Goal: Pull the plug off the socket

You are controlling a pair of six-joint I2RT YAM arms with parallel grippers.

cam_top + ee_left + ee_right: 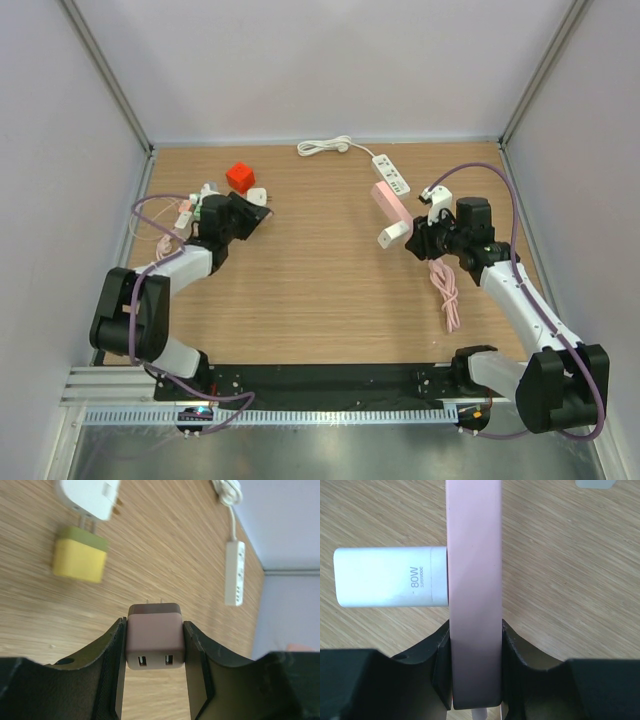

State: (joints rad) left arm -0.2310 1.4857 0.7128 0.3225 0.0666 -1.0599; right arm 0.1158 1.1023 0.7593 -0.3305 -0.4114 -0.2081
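Simultaneously, the right gripper [475, 647] pinches the pink socket strip [474, 570] bearing a white plug [390, 584]; the left gripper [154, 630] pinches a brown charger [154, 640].

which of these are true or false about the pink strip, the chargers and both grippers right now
1. The right gripper is shut on the long pink plastic power strip. True.
2. The white 80W charger block lies loose on the table, apart from the pink strip. False: it sits plugged into the strip's side.
3. The left gripper is open and empty. False: it is shut on a small dusty-pink USB charger cube, prongs pointing away from the wrist.
4. A white power strip lies on the wooden table, in neither gripper. True.
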